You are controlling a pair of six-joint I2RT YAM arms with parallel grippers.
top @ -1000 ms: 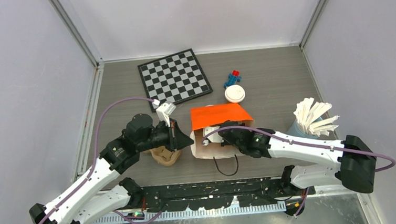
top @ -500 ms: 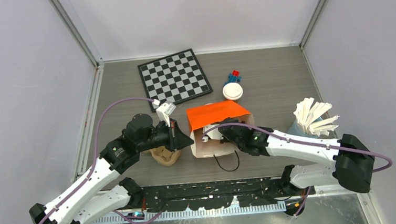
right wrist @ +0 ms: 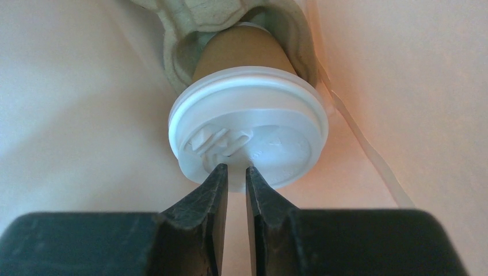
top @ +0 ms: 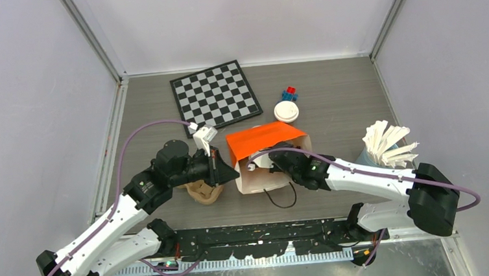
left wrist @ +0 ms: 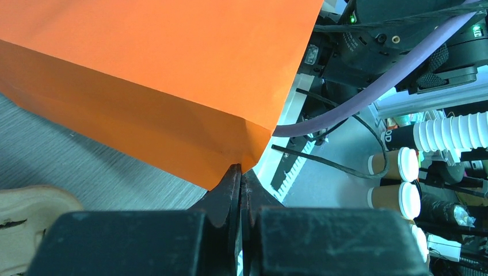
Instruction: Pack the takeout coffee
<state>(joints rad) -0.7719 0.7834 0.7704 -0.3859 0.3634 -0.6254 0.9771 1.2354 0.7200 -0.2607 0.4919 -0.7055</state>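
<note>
An orange and white paper bag (top: pixel 261 141) lies on its side at mid-table, mouth toward the arms. My left gripper (top: pixel 234 172) is shut on the bag's orange corner (left wrist: pixel 240 169). My right gripper (top: pixel 255 166) reaches into the bag's mouth. Inside, a brown takeout coffee (right wrist: pixel 247 123) with a white lid sits in a pulp holder (right wrist: pixel 178 34). The right gripper (right wrist: pixel 236 168) has its narrow jaws slightly apart at the lower part of that lid. A second lidded takeout coffee (top: pixel 287 111) stands just behind the bag.
A tan pulp cup tray (top: pixel 205 191) sits under my left wrist. A chessboard (top: pixel 213 96) lies at the back left, a small blue and red toy (top: pixel 289 94) behind the second cup. A tumbler of white sticks (top: pixel 385 144) stands at the right.
The bag has slid left and toward the back as my right gripper pushed deeper into it. The cup behind it was nudged slightly back. The left arm has held still.
</note>
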